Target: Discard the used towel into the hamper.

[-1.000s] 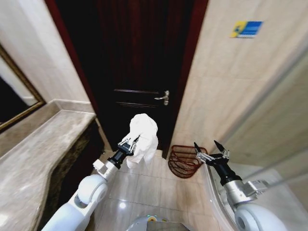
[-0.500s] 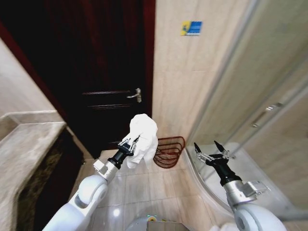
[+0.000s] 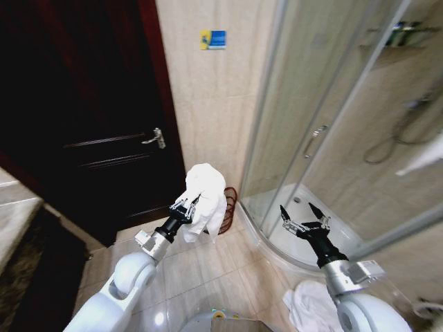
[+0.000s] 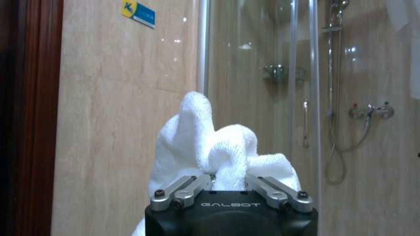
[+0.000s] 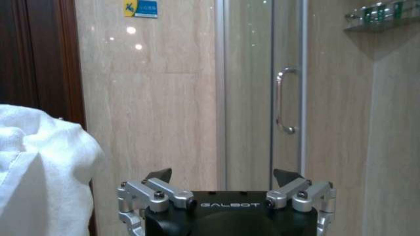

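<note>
One step looks done: the left gripper [image 3: 185, 205] is clamped on the towel [image 3: 205, 197], held up at frame centre. Dropping it in is left. Just behind the towel, low centre, the hamper [image 3: 229, 200] peeks out by the wall; its contents are hidden. Lower right, the right gripper [image 3: 303, 219] hangs spread wide, empty.
</note>
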Tool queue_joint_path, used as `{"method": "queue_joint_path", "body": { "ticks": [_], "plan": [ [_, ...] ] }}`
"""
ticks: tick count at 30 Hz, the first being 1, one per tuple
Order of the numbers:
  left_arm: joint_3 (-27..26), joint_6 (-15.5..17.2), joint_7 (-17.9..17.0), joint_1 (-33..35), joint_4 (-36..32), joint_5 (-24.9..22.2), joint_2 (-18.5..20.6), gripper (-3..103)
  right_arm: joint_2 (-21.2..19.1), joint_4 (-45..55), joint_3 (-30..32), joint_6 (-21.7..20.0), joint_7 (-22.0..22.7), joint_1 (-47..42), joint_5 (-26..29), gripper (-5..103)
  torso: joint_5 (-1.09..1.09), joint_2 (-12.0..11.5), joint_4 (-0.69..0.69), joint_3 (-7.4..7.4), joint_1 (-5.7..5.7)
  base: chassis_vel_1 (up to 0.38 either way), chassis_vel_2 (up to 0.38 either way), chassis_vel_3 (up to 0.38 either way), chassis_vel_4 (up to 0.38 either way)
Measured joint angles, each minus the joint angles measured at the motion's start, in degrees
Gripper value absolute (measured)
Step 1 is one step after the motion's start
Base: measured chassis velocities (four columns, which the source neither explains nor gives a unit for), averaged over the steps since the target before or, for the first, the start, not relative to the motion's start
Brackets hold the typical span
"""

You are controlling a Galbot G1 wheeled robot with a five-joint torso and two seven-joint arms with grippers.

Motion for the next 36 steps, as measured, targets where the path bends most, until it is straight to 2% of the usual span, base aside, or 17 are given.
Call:
{"method": "queue_joint_path", "body": {
  "ticks": [4, 9, 20, 36],
  "plan": [
    [-0.04, -0.01, -0.11, 0.41, 0.0, 0.07, -1.22, 10, 0.08, -0.06, -0.21, 0.39, 0.09, 0.12, -0.16, 100, -0.01, 0.01, 0.06, 0.0, -0.01, 0.039, -0.035, -0.031, 0.044],
    [-0.03, -0.02, -0.11, 0.36, -0.01, 0.12, -2.07, 10, 0.23, -0.4, -0.3, 1.39, 0.52, 0.36, -0.16, 100, -0.01, 0.0, 0.02, 0.0, 0.0, 0.0, 0.0, 0.0, 0.0],
    [-0.03, -0.06, -0.13, 1.75, 0.07, 0.17, -5.16, 10, 0.52, -1.09, -0.01, 1.97, 0.12, -0.02, -0.7, 100, -0.01, 0.0, 0.02, 0.0, 0.01, 0.0, 0.0, 0.0, 0.0],
    [0.06, 1.09, 0.15, 2.5, -0.14, 0.46, -5.68, 10, 0.37, -1.49, 0.03, 2.66, -0.18, 0.03, -0.67, 100, -0.01, 0.0, 0.01, 0.0, 0.01, 0.0, 0.0, 0.0, 0.0]
  ]
}}
